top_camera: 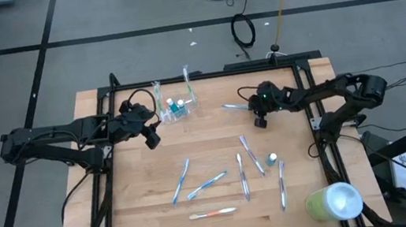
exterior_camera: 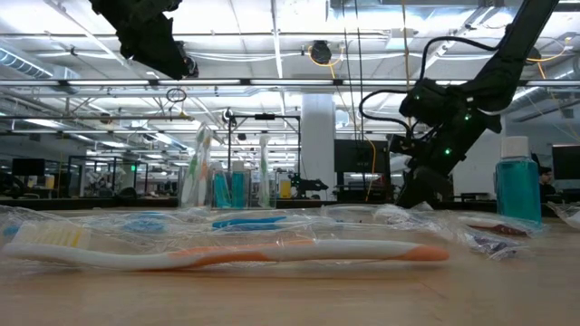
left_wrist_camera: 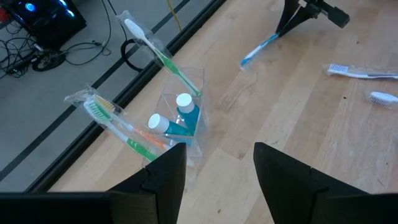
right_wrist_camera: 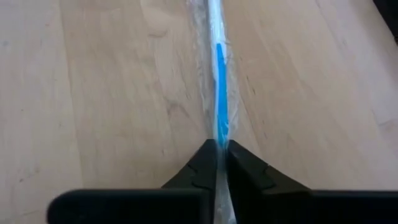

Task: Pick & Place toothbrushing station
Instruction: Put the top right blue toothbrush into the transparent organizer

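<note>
A small clear cup (top_camera: 174, 108) stands at the table's far middle. It holds three wrapped toothbrushes and two white-capped blue tubes, which show in the left wrist view (left_wrist_camera: 180, 118). My left gripper (top_camera: 152, 136) is open and empty, just left of the cup and nearer than it (left_wrist_camera: 217, 180). My right gripper (top_camera: 252, 109) is shut on a wrapped blue toothbrush (top_camera: 234, 107) to the right of the cup. Several more wrapped toothbrushes (top_camera: 207, 184) lie flat on the near half of the table, and a small tube stands upright there. My right gripper pinches the wrapped blue toothbrush between its two fingers, on the blue handle (right_wrist_camera: 219, 127) inside the clear wrapper. The brush runs on straight ahead of the fingers. It shows in the left wrist view too; whether its free end touches the table, I cannot tell.
A large lime-green cylinder with a white end (top_camera: 333, 202) lies at the near right corner. An orange and white toothbrush (top_camera: 213, 213) lies near the front edge. Bare wood (top_camera: 141, 186) lies at the near left.
</note>
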